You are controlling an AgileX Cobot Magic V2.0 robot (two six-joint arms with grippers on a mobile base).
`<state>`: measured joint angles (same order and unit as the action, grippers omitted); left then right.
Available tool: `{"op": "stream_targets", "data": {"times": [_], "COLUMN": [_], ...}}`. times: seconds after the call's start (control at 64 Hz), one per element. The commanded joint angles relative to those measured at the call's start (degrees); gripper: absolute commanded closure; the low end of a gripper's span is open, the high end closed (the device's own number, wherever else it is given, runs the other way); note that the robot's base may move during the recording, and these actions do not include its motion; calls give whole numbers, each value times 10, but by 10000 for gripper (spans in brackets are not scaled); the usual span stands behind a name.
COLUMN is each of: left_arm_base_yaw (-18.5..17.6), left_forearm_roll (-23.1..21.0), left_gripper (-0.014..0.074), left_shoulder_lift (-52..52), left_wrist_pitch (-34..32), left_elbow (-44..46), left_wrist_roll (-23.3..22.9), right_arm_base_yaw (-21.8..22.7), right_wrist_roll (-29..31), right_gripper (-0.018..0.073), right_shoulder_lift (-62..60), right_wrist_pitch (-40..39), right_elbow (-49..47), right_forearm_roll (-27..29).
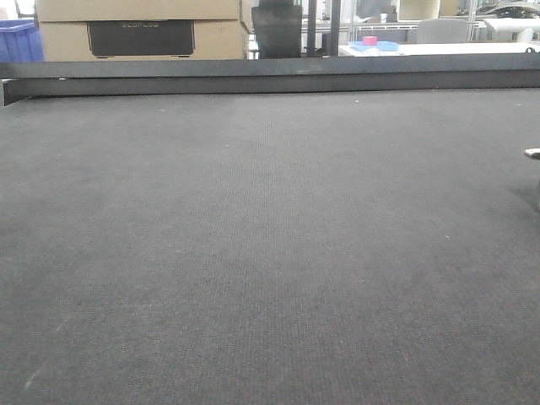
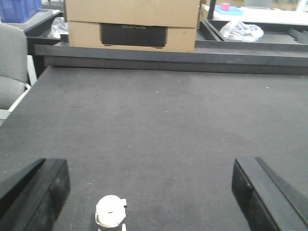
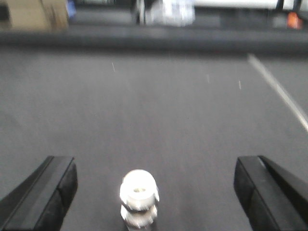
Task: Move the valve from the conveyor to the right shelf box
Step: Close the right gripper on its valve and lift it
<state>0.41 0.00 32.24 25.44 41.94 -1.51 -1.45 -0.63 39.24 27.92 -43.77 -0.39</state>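
Belt: conveyor [image 1: 253,253] dark grey, woven, fills the front view. 1 black rail [image 1: 270,80] along its far edge. Behind the rail: 2 stacked cardboard boxes [image 2: 132,24], 1 blue crate [image 1: 17,40], 1 pink item [image 1: 369,40]. 1 grey chair [image 2: 12,62] at left.

Your left gripper [image 2: 150,185] and right gripper [image 3: 155,185]: jaws wide apart on both, holding nothing.

1 pale round stud [image 2: 110,211] low centre in left wrist view, 1 silvery stud [image 3: 138,192] in right wrist view. Can't tell what they are.

1 small metal bit [image 1: 532,153] on the belt at the front view's right edge, cut off by the frame. Can't tell if it's the valve.

Industrial workshop: wide conveyor belt [image 1: 253,253], black rail [image 1: 270,80], stacked cardboard boxes [image 2: 132,24], blue crate [image 1: 17,40] behind.
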Motion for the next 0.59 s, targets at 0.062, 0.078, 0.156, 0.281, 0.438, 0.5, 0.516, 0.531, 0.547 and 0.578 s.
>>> {"op": "stream_targets", "data": {"times": [0.062, 0.078, 0.156, 0.281, 0.438, 0.5, 0.516, 0.531, 0.547, 0.578], "left_arm_base_yaw": [-8, -8, -8, -8, -8, -8, -8, -8, -8, -8], "left_forearm_roll": [-6, -6, -6, -6, -6, -6, -6, -6, -6, -6], "left_gripper": [15, 15, 15, 15, 15, 15, 15, 15, 15, 15], "left_shoulder_lift": [10, 12, 12, 12, 12, 12, 12, 12, 12, 12], "left_wrist_pitch": [3, 3, 3, 3, 3, 3, 3, 3, 3, 3], "left_elbow": [7, 7, 7, 7, 7, 7, 7, 7, 7, 7], "left_wrist_roll": [-2, -2, -2, -2, -2, -2, -2, -2, -2, -2], "right_arm_base_yaw": [2, 2, 2, 2, 2, 2, 2, 2, 2, 2], "right_wrist_roll": [27, 27, 27, 60, 78, 78, 78, 78, 78, 79], "right_gripper": [-9, -9, -9, -9, -9, -9, -9, -9, -9, -9], "right_shoulder_lift": [116, 127, 186, 275, 361, 385, 391, 397, 406, 418], "right_wrist_pitch": [146, 158, 213, 305, 364, 367, 367, 367, 367, 367], "right_elbow": [-131, -142, -196, -277, -325, -328, -328, -328, -328, -328], "right_forearm_roll": [-16, -16, -16, -1, 17, 17, 17, 17, 17, 17]}}
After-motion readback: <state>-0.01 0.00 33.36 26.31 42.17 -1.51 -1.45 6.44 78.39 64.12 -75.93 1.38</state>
